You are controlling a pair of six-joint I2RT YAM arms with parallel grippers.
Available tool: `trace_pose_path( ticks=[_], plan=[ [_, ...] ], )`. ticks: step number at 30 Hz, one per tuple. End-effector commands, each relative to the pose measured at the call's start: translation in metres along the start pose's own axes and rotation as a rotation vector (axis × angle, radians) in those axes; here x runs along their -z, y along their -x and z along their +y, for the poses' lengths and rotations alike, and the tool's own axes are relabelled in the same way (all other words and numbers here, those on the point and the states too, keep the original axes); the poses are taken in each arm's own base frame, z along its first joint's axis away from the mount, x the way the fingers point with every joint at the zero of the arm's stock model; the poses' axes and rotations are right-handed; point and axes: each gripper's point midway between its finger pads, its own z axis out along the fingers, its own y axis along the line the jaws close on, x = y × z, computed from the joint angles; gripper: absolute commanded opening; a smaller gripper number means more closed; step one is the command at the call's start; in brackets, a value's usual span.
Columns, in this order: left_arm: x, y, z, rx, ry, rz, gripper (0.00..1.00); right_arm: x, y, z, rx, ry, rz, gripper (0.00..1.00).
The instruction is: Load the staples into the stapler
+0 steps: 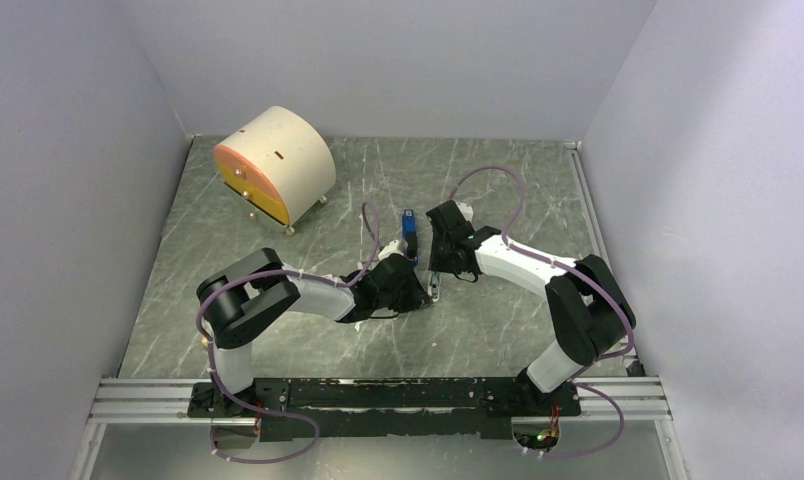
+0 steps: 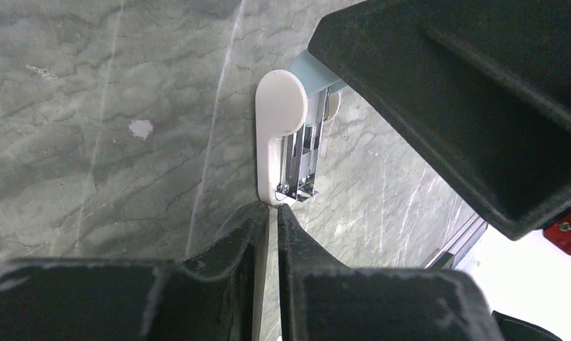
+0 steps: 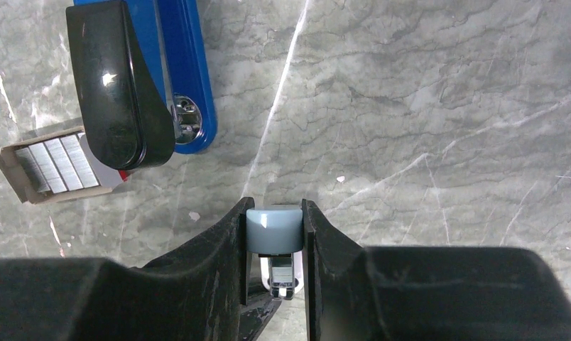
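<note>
Cardboard box (image 3: 6, 162), seemingly of staples (image 3: 55, 163), beside stapler (image 3: 190, 71).

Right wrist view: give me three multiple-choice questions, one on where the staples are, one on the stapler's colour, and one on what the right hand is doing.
1. Where do the staples lie?
A. In the right hand
B. In an open box next to the stapler
C. Stacked on the stapler's black top

2. What colour is the stapler's body?
A. Red
B. Blue
C. Yellow

3. What state is the right hand in?
A. Wide open and empty
B. Shut on the box
C. Shut on a small light-blue piece

Answers:
1 B: silvery strips show inside the open box by the stapler's black end.
2 B: the body under the black top is bright blue.
3 C: both fingers press against the sides of the piece.
</note>
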Motion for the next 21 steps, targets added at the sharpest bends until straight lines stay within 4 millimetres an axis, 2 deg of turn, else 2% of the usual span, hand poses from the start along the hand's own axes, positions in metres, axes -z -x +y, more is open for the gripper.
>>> trace_pose_path(
  ticks=[1,10,16,21],
  plan=[
    [-0.002,0.011,0.009,-0.012,0.061,-0.063,0.16,0.006,-0.016,-0.001,0.023,-0.004,0.06,0.3],
    [-0.006,0.01,0.015,-0.02,0.089,-0.064,0.11,0.006,-0.009,0.002,0.057,-0.011,0.062,0.39],
    [-0.005,0.009,0.014,-0.017,0.091,-0.057,0.11,0.01,0.012,0.007,0.09,-0.016,0.01,0.53],
    [-0.005,0.011,0.011,-0.015,0.085,-0.059,0.11,0.013,0.027,0.007,0.107,-0.048,-0.02,0.59]
  ],
)
